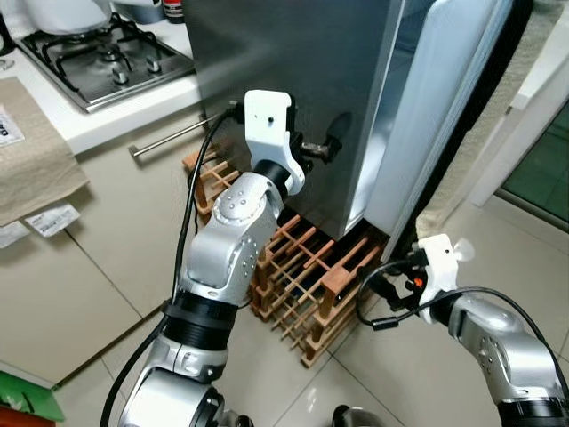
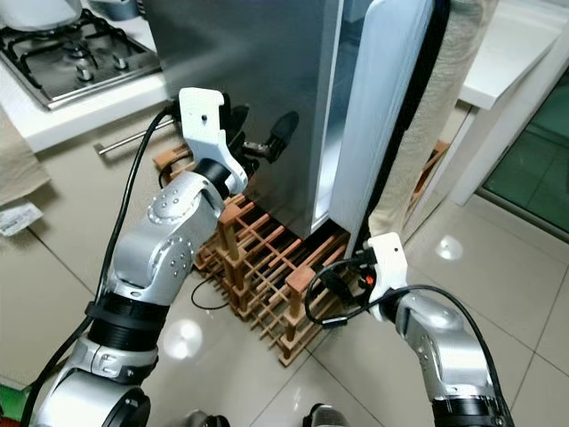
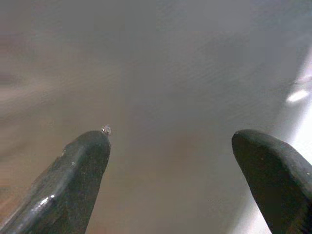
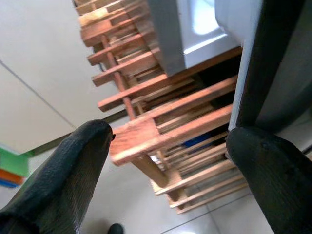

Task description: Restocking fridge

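Note:
A stainless-steel fridge (image 1: 293, 89) stands ahead, and its white door (image 1: 444, 107) is ajar toward the right. My left gripper (image 1: 324, 147) is raised against the fridge's grey side panel. It is open, and the left wrist view has its two black fingertips (image 3: 87, 151) set wide apart before the steel with nothing between them. Down by the floor, my right gripper (image 1: 378, 289) is open and empty, just in front of the door's lower corner. In the right wrist view its fingers (image 4: 78, 161) frame a wooden rack (image 4: 146, 136).
The wooden bottle rack (image 1: 302, 276) lies on the tiled floor against the fridge's base. A gas hob (image 1: 98, 58) sits on the counter at the left, above a drawer handle (image 1: 173, 138). A beige cloth (image 1: 31, 151) hangs at the far left. A white table (image 2: 507, 53) stands at the right.

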`<state>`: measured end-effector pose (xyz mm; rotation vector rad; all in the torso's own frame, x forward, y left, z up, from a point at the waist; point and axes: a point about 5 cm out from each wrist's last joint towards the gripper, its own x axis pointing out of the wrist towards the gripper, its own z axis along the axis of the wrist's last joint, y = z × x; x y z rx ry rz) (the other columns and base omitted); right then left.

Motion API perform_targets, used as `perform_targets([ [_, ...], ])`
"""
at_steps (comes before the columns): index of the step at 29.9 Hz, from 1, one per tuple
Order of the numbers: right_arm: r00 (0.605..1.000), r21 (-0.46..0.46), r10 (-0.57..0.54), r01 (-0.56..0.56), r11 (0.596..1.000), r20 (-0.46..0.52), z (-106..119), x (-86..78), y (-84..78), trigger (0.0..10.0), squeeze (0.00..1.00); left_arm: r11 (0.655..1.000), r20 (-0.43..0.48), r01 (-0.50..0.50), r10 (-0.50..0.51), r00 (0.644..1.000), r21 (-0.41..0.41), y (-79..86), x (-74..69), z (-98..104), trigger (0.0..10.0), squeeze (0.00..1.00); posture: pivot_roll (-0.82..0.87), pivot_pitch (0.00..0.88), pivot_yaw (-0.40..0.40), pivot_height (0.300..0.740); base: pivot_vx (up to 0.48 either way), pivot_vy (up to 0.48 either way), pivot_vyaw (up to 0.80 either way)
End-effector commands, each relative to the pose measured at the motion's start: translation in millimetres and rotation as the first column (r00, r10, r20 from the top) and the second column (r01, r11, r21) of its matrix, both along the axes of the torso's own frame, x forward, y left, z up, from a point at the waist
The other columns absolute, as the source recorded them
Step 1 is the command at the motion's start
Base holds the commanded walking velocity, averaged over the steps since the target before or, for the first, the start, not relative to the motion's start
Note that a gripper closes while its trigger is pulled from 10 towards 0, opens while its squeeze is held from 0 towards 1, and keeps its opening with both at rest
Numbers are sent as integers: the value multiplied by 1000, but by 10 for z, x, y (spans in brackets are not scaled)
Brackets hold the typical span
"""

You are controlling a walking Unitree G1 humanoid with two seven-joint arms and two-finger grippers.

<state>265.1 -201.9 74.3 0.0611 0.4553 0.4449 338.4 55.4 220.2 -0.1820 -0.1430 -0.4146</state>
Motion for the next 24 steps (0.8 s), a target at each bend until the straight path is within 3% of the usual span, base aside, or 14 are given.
perform_targets([
  [1, 981, -122, -178, 187, 975, 79, 111, 47, -391, 10000, 0, 999, -45, -50, 51, 998, 15, 89, 24, -121, 10000, 0, -198, 31, 53, 740, 0, 0, 0],
  [2, 960, -168, -264, 276, 946, 92, 99, 9, -580, 10000, 0, 998, -53, -65, 66, 996, 17, 139, 19, -163, 10000, 0, -196, 32, 50, 740, 0, 0, 0],
  [5, 929, -237, -347, 369, 899, 130, 110, -72, -807, 10000, 0, 998, -59, -62, 63, 996, 9, 157, 1, -181, 10000, 0, -196, 34, 48, 740, 0, 0, 0],
  [6, 929, -237, -347, 369, 899, 130, 110, -72, -807, 10000, 0, 998, -59, -62, 63, 996, 9, 157, 1, -181, 10000, 0, -196, 34, 48, 740, 0, 0, 0],
  [8, 906, -291, -403, 422, 858, 127, 76, -175, -997, 10000, 0, 998, -57, -65, 65, 996, 11, 165, -9, -187, 10000, 0, -197, 35, 47, 740, 0, 0, 0],
  [9, 876, -363, -462, 478, 800, 137, 26, -287, -1206, 10000, 0, 998, -57, -69, 69, 996, 7, 175, -11, -191, 10000, 0, -202, 37, 48, 740, 0, 0, 0],
  [10, 876, -363, -462, 478, 800, 137, 26, -287, -1206, 10000, 0, 998, -57, -69, 69, 996, 7, 175, -11, -191, 10000, 0, -202, 37, 48, 740, 0, 0, 0],
  [12, 840, -433, -516, 534, 726, 171, -8, -378, -1391, 10000, 0, 997, -53, -79, 79, 995, 12, 184, -16, -202, 10000, 0, -203, 39, 50, 740, 0, 0, 0],
  [14, 815, -433, -543, 572, 696, 204, 0, -395, -1432, 10000, 0, 994, -53, -101, 103, 993, 33, 215, -15, -233, 10000, 0, -203, 40, 51, 740, 0, 0, 0],
  [19, 837, -217, -473, 533, 818, 273, 124, -222, -1073, 10000, 0, 977, -59, -185, 192, 980, 110, 315, 14, -331, 10000, 0, -194, 46, 50, 740, 0, 0, 0],
  [20, 837, -217, -473, 533, 818, 273, 124, -222, -1073, 10000, 0, 977, -59, -185, 192, 980, 110, 315, 14, -331, 10000, 0, -194, 46, 50, 740, 0, 0, 0],
  [24, 841, -137, -414, 483, 865, 348, 235, -40, -735, 10000, 0, 968, -59, -220, 229, 972, 124, 371, 16, -388, 10000, 0, -187, 49, 48, 740, 0, 0, 0],
])
